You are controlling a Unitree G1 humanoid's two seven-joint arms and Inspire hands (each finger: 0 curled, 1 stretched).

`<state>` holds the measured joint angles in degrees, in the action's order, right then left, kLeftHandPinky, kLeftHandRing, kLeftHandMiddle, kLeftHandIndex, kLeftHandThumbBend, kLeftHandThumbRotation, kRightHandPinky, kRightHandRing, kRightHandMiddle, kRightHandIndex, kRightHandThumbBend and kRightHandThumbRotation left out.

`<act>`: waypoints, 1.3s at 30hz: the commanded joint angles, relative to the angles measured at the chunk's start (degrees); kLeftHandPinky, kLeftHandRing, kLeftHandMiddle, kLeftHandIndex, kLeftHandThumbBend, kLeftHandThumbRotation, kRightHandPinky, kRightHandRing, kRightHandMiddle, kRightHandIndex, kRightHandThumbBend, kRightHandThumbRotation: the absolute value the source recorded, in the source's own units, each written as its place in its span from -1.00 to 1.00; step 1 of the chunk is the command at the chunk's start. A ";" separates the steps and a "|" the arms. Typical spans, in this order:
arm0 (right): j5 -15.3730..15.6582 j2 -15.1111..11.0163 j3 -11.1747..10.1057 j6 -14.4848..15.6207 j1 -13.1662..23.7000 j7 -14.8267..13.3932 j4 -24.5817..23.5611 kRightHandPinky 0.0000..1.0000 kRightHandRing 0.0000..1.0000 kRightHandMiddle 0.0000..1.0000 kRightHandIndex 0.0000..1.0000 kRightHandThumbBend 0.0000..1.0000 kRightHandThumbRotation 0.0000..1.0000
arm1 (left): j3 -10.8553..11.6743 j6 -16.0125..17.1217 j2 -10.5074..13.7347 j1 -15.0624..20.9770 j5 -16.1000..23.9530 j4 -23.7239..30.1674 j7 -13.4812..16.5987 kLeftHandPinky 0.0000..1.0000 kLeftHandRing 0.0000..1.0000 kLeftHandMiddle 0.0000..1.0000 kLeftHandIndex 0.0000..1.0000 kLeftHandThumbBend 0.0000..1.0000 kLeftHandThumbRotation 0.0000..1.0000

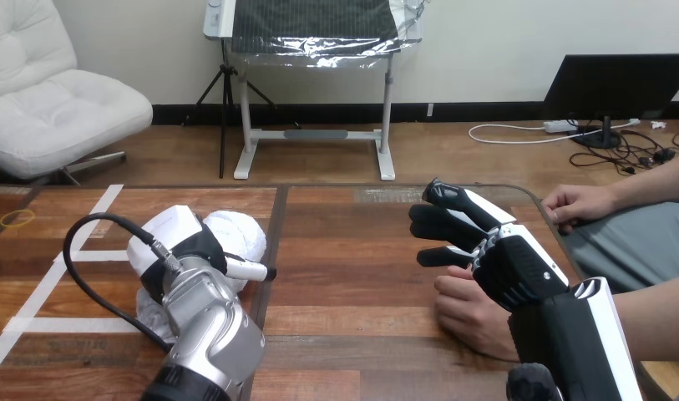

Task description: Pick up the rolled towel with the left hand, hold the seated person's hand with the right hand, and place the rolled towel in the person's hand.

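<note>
Left hand (179, 242): lies on top of the towel (240, 232), covering much of it. Whether it grips the roll I cannot tell.
Towel: white roll on the tabletop (352, 251), under the left hand and well apart to the left of the right fingers (453, 224).
Right hand (515, 267): released, with the fingers nearly straight, pointing left and clasping nothing.
Person's hand (469, 313): rests on the tabletop behind the right fingers, below the palm on the side nearer the robot. The two are close, but I cannot tell whether they touch.
Other hand (580, 203): the person's second hand lies at the tabletop's far right edge, beyond the right fingers and away from the work.
Step in hand: probably securing both holds, the towel on the left and the person's hand on the right. Neither hold looks made yet.
Doing it well, left: wrap the roll around its middle so it stays rolled, then lift it straight off the tabletop.
Doing it well, right: the fingers reach past the person's hand, so draw back and lower until they can curl gently round it. Press lightly.
Risk: a loose grasp lets the towel unroll, and a hard squeeze hurts the person.
</note>
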<state>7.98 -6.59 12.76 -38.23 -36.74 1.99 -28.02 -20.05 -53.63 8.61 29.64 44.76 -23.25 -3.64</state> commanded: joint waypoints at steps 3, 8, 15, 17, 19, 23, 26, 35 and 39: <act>-0.29 0.95 -0.15 -1.66 1.68 -0.59 -2.10 0.34 0.53 0.57 0.64 0.90 1.00 | -1.22 0.26 1.00 5.30 0.29 -2.60 0.32 1.00 0.87 0.83 0.78 0.78 -0.21; -0.36 0.97 -0.15 -2.12 1.89 -0.66 -1.92 0.34 0.53 0.57 0.64 0.88 1.00 | -1.99 -0.27 0.71 6.58 0.64 -4.99 0.51 1.00 0.86 0.84 0.77 0.79 -0.21; -0.05 1.03 -0.25 -2.65 2.10 -0.81 -1.91 0.33 0.53 0.56 0.64 0.84 1.00 | -2.49 -0.15 0.43 7.87 0.45 -7.70 1.37 1.00 0.88 0.87 0.78 0.79 -0.25; -0.11 1.06 -0.23 -2.76 2.20 -0.82 -1.89 0.33 0.52 0.56 0.63 0.84 1.00 | -2.74 -0.04 0.39 8.35 0.51 -8.83 1.57 1.00 0.89 0.87 0.79 0.79 -0.26; -0.17 1.11 -0.19 -2.94 2.34 -0.85 -1.79 0.32 0.51 0.56 0.63 0.83 1.00 | -2.91 0.05 0.34 8.82 0.53 -9.93 1.79 1.00 0.90 0.89 0.80 0.79 -0.28; -0.50 1.08 -0.07 -3.25 2.54 -0.81 -1.69 0.31 0.51 0.56 0.62 0.83 1.00 | -3.29 0.16 0.23 9.69 0.62 -11.89 2.24 1.00 0.91 0.90 0.81 0.81 -0.31; -0.87 0.97 0.06 -3.37 2.61 -0.67 -1.69 0.30 0.51 0.56 0.62 0.82 1.00 | -3.57 0.51 0.19 10.14 0.73 -13.16 2.85 1.00 0.91 0.91 0.81 0.82 -0.35; -0.97 0.93 -0.11 -4.17 3.07 -0.62 -1.38 0.29 0.52 0.57 0.62 0.80 1.00 | -2.64 2.38 -0.52 11.05 -0.21 -17.45 7.10 0.96 0.89 0.91 0.80 0.85 -0.68; -0.88 1.07 -0.09 -4.31 3.17 -0.69 -1.35 0.28 0.52 0.57 0.62 0.79 1.00 | -1.66 4.07 -0.87 11.08 -1.06 -19.25 10.36 0.62 0.84 0.88 0.77 0.87 -0.88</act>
<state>7.33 -6.58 12.79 -41.22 -36.28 1.69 -28.02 -22.14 -51.73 7.94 36.05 44.04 -40.15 2.63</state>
